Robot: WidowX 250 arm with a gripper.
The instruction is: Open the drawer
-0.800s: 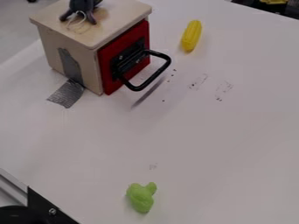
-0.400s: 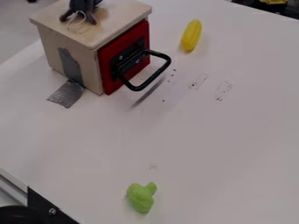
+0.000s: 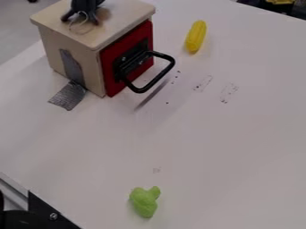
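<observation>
A light wooden box point(image 3: 69, 51) stands at the upper left, with a red drawer front point(image 3: 109, 74) facing right. The front sits flush under the box's top, so the drawer looks closed. A black loop handle point(image 3: 160, 83) juts out from the red front toward the right, with nothing touching it.
On the box's top sits a dark object point(image 3: 83, 6) with a thin ring. Grey tape point(image 3: 69, 95) runs from box to table point(image 3: 203, 138). A yellow corn-like toy point(image 3: 195, 36) lies behind the handle, a green toy point(image 3: 144, 202) near the front. A black bracket point(image 3: 44, 210) is at lower left.
A black shape has come in a little at the left edge, above the lower left corner. The thin ring on the box's top looks slightly different. The drawer and toys have not moved.
</observation>
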